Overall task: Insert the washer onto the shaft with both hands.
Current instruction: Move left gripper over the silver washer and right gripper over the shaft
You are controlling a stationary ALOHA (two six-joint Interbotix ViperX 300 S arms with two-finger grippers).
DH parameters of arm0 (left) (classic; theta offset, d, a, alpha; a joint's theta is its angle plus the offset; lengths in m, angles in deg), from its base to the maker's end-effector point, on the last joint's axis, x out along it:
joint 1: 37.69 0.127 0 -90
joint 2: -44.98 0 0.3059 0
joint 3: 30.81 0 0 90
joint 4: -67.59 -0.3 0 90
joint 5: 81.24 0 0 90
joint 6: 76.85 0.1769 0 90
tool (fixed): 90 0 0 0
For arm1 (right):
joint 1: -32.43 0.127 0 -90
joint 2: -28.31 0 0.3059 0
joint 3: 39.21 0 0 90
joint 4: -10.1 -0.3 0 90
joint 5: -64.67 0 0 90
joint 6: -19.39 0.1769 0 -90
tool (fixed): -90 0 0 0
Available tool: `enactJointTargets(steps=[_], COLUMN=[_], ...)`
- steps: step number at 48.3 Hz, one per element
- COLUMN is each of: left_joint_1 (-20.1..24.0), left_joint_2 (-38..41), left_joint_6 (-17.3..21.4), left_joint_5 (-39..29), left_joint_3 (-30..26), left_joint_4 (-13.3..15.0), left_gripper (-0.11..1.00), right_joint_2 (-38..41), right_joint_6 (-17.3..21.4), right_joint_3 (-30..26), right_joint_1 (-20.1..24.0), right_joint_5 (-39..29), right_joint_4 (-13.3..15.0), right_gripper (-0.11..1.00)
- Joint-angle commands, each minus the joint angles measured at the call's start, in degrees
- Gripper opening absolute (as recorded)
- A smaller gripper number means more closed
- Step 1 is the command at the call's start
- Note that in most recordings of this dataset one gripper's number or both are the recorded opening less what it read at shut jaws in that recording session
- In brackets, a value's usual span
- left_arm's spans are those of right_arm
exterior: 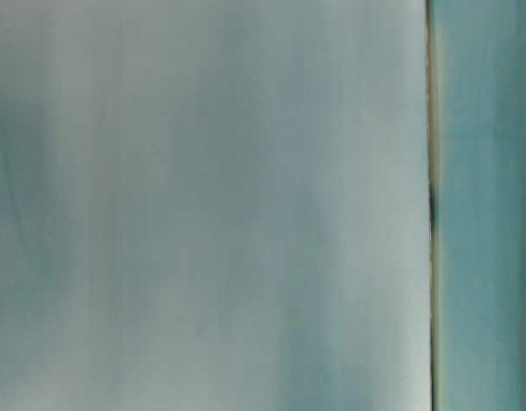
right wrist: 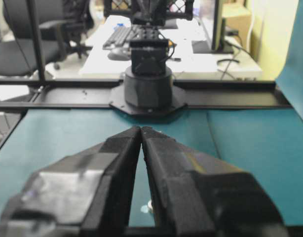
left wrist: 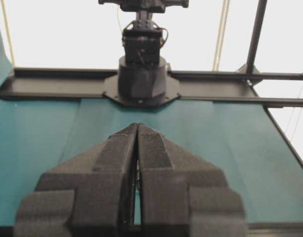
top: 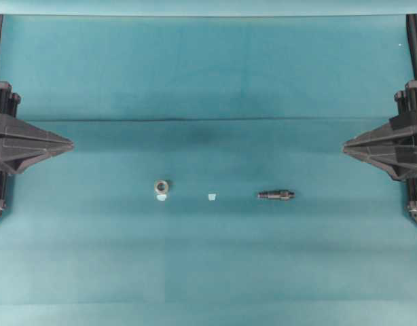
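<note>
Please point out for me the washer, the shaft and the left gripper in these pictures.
washer [top: 161, 185]: overhead view, on the metal ring's rim.
shaft [top: 276, 195]: overhead view, on the rod's thicker middle part.
left gripper [left wrist: 137, 126]: left wrist view, at the closed fingertips.

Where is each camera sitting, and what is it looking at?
Overhead: high up, looking straight down at the teal table, with the washer, the shaft, the left hand and the right hand at the sides.
Table-level: only a blurry pale surface; no robot shows.
Left wrist: rides the left arm, looking over its shut hand at the other arm's base.
Right wrist: the same over the shut right hand, facing the left arm's base.
Shared: both wrist views face each other across the table.
</note>
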Motion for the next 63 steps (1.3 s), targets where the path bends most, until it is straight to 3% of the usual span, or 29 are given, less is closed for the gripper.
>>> enactJointTargets(steps=[1, 5, 9, 19, 29, 46, 63], left_joint_1=[1.1, 1.3, 1.2, 1.1, 0.6, -0.4, -0.1], left_joint_2=[4.7, 8.1, 10.6, 15.2, 21.1, 31.7, 45.1], left_joint_6=[-2.6, -5.3, -6.9, -7.3, -7.2, -7.1, -7.1], left_joint_5=[-2.5, -4.5, -5.4, -8.3, -19.2, -30.1, -45.4], left_joint_3=[-2.9, -5.3, -7.3, -11.2, -16.2, -24.3, -33.0], left_joint_4=[-0.4, -0.5, -0.6, -0.6, -0.6, -0.8, -0.9], left_gripper=[0.02, 0.02, 0.02, 0.02, 0.02, 0.02, 0.02], right_joint_2=[0.7, 0.6, 0.7, 0.9, 3.7, 16.2, 28.7], right_joint_6=[0.3, 0.9, 1.8, 3.9, 4.7, 4.5, 3.3], right_joint_3=[-0.5, -1.3, -2.8, -5.4, -6.7, -10.7, -17.1], right_joint_1=[-0.7, -1.3, -1.9, -2.5, -2.5, -2.5, -1.9], right_joint_5=[0.1, -3.3, -8.3, -19.7, -28.4, -38.0, -46.1], right_joint_4=[-0.4, -3.2, -4.2, -4.1, -4.1, -3.8, -1.9], right_gripper=[0.00, 0.02, -0.05, -0.09, -0.09, -0.09, -0.09])
